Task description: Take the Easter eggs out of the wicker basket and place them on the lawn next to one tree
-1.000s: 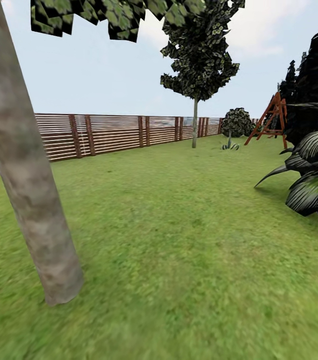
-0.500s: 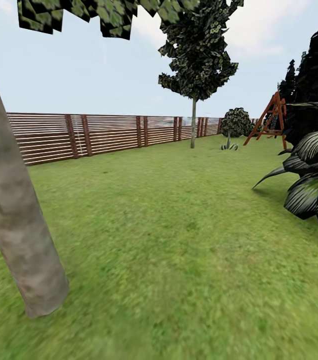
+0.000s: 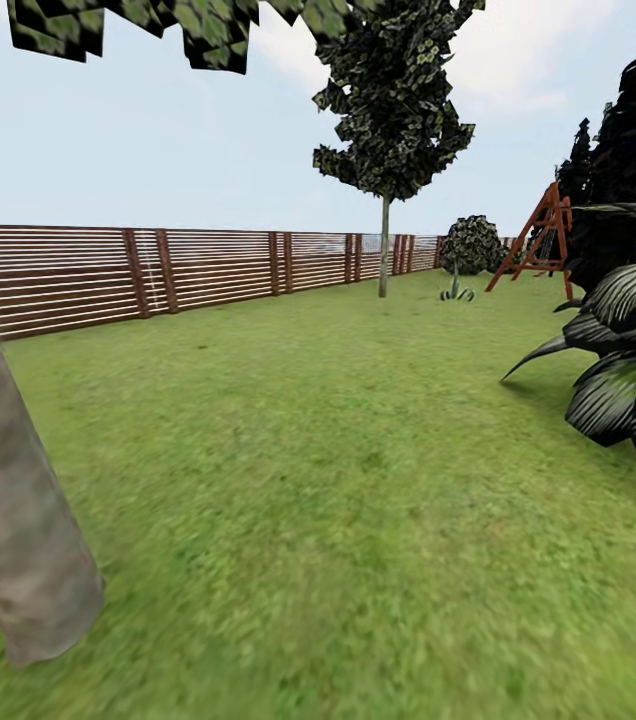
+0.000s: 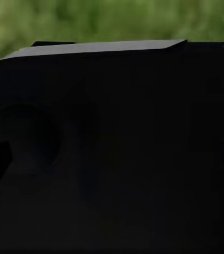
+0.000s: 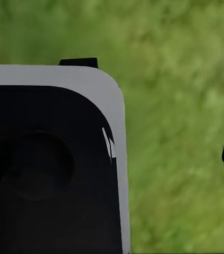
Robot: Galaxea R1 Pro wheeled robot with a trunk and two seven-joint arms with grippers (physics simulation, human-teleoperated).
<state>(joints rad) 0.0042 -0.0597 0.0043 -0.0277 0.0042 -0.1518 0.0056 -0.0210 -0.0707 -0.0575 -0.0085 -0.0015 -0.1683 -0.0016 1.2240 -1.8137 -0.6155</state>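
Head view first: the near pale trunk (image 3: 13,520) sits further toward the left edge than a second ago and the whole scene has slid with it, so I read that as my camera moving, not the garden. From that trunk, the lawn (image 3: 338,480) runs away to the slatted fence (image 3: 208,265). A second tree (image 3: 385,150) with a thin trunk stands far beyond it by the fence, and a big dark striped-leaf plant (image 3: 623,370) lies well off to the trunk's right. A red wooden frame (image 3: 543,240) stands far back, past that plant.

Both wrist views add what the head camera lacks: blurred grass (image 5: 180,132) straight below, behind dark robot bodywork (image 4: 112,159). I cannot tell how far either gripper is open or whether it holds anything. I cannot make out eggs or a basket.
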